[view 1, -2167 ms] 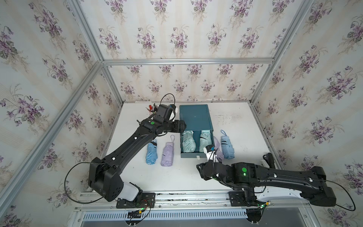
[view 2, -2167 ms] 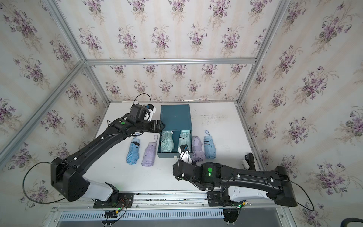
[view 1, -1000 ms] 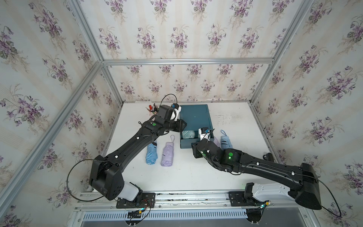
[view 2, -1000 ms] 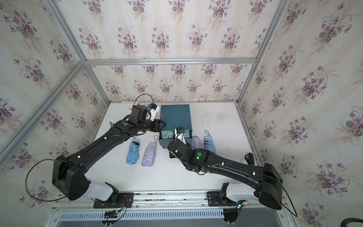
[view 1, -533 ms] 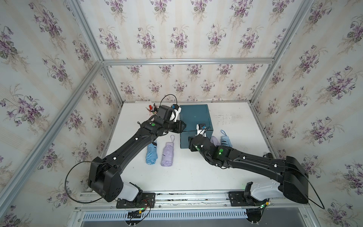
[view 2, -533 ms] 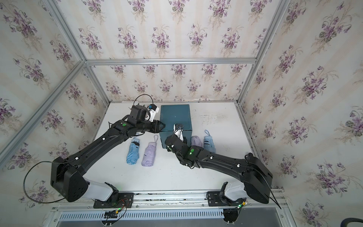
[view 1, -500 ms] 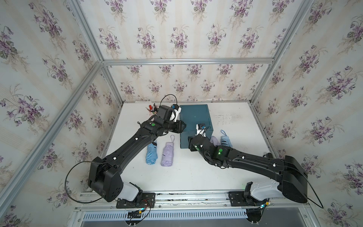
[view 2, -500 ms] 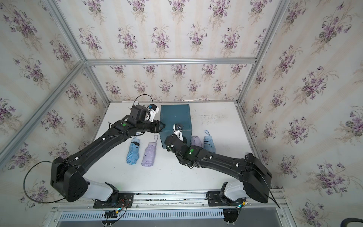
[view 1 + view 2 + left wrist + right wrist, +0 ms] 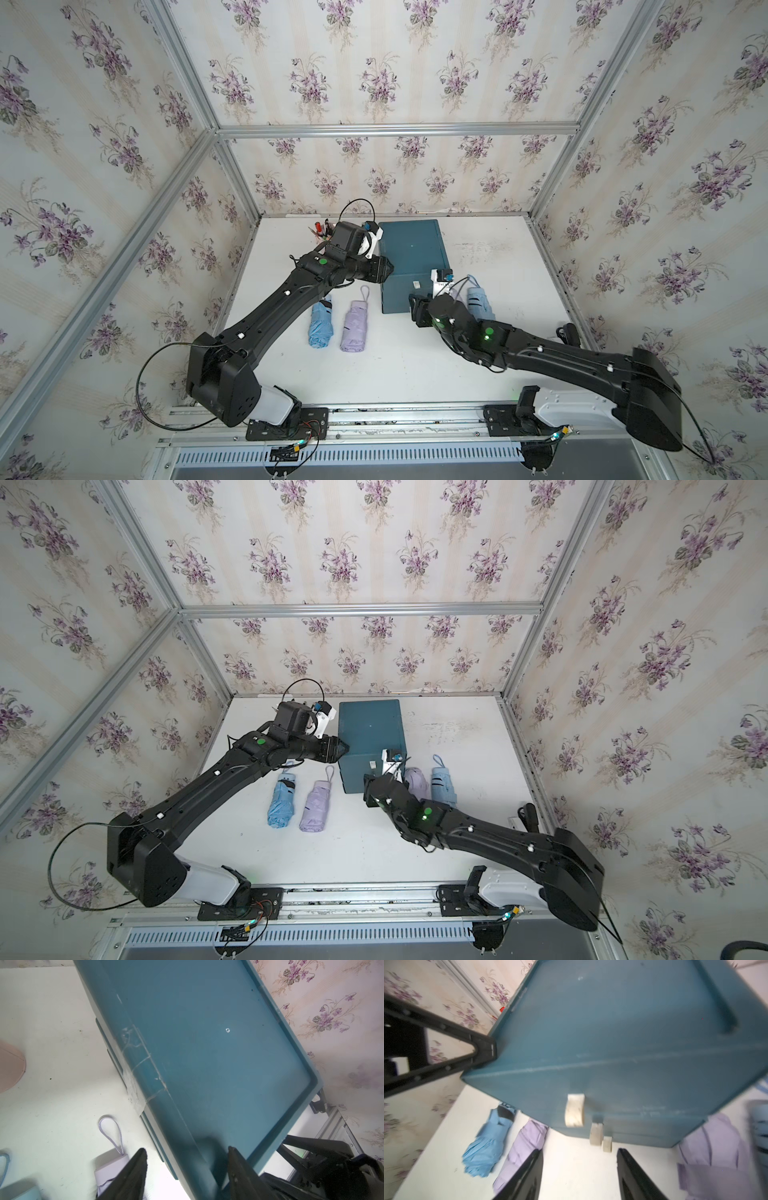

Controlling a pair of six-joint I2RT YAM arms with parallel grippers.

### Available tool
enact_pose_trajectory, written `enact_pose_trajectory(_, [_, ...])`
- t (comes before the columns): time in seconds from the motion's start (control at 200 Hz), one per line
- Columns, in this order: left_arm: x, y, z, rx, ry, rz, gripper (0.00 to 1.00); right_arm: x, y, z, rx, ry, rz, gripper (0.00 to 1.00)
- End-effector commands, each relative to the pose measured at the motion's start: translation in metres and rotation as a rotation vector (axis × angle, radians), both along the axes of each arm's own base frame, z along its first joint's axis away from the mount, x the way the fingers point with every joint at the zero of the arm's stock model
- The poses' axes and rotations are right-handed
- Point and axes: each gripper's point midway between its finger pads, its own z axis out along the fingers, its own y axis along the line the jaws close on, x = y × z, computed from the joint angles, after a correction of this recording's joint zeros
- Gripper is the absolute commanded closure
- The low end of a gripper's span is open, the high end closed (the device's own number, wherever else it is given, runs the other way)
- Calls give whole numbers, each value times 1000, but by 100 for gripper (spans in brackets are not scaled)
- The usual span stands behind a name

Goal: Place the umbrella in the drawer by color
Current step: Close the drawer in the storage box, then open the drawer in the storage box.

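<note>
Left gripper (image 9: 187, 1151), jaws apart, straddled the left rim of the teal drawer cabinet (image 9: 411, 253) at frame centre, likely to brace it; right gripper (image 9: 579, 1153), jaws apart and empty, faced the shut drawers (image 9: 643, 1126); blue and lilac folded umbrellas (image 9: 355, 326) lay on the surface (image 9: 415, 374) flanking the cabinet, none stowed.

**Umbrellas and cabinet, by count.** Four folded umbrellas lie on the table (image 9: 374, 850): two blue, the left blue umbrella (image 9: 281, 800) and right blue umbrella (image 9: 443, 787), and two purple, the left purple umbrella (image 9: 315, 806) and right purple umbrella (image 9: 417, 783). One teal cabinet (image 9: 371, 733) stands between the pairs, its near face bearing three pale tabs: top tab (image 9: 574, 1113), middle tab (image 9: 596, 1133) and bottom tab (image 9: 607, 1144). Two arms are present, the left arm (image 9: 232, 775) and right arm (image 9: 478, 833).
</note>
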Motion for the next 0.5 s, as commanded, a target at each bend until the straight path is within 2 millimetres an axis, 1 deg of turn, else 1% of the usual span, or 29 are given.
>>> enact_pose_trajectory(0.0, [-6, 12, -14, 60, 55, 35, 39, -18, 9, -2, 269, 103, 121, 41])
enact_pose_trajectory(0.1, [1, 11, -14, 60, 55, 48, 39, -19, 5, -15, 471, 201, 180, 45])
enact_pose_trajectory(0.165, [4, 10, -17, 60, 64, 55, 39, -14, 5, -14, 556, 219, 207, 47])
enact_pose_trajectory(0.255, [5, 9, -22, 58, 81, 62, 40, -6, 10, -15, 564, 221, 211, 51])
enact_pose_trajectory(0.36, [3, 10, -27, 65, 91, 66, 41, 4, 6, -32, 554, 247, 136, 59])
enact_pose_trajectory(0.395, [2, 11, -28, 63, 91, 67, 41, 5, 4, -38, 559, 250, 114, 59])
enact_pose_trajectory(0.495, [0, 12, -28, 69, 91, 61, 41, 10, 0, -48, 581, 241, 77, 59])
